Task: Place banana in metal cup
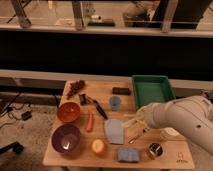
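Observation:
The pale yellow banana (pixel 133 131) lies on the wooden table (pixel 80 159), right of a grey-blue cloth and beside a silver spoon (pixel 136 139). The small shiny metal cup (pixel 154 150) stands near the table's front right, just right of a blue sponge. My gripper (pixel 137 120) reaches in from the right on a thick white arm. It hovers directly over the banana's far end and partly hides it. The metal cup is below and to the right of the gripper, apart from it.
A purple bowl (pixel 66 138), orange bowl (pixel 68 112), red-orange stick (pixel 90 121), round orange fruit (pixel 98 146), grey-blue cloth (pixel 114 131), blue sponge (pixel 129 155), light blue cup (pixel 115 103), black tools (pixel 95 105), grapes (pixel 76 88), green tray (pixel 152 90) and white container (pixel 170 133) are on the table.

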Robot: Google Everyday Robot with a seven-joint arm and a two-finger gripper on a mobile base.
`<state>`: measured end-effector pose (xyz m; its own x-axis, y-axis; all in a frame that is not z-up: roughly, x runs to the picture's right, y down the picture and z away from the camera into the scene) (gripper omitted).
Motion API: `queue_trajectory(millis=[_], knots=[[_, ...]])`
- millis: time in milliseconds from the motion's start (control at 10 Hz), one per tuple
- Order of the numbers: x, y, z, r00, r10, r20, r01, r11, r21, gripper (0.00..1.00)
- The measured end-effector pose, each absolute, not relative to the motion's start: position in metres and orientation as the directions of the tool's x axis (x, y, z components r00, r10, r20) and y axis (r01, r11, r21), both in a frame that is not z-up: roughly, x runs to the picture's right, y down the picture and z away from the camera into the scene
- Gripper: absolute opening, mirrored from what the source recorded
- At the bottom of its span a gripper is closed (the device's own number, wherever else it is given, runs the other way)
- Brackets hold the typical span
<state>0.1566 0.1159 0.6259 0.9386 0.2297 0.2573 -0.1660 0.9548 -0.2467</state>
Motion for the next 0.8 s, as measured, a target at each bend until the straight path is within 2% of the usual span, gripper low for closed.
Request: queue_trajectory(millis=[200,400,800], knots=[[0.158,0.124,0.629,0.938,0.244,0.248,-0.178,0.949,-0.259,0.0],[0.168,0.153,0.635,0.938,0.262,0.227,-0.196,0.942,-0.274,0.0],[0.187,0.172,0.626,0.941,0.276,0.194,-0.217,0.935,-0.28,0.0]])
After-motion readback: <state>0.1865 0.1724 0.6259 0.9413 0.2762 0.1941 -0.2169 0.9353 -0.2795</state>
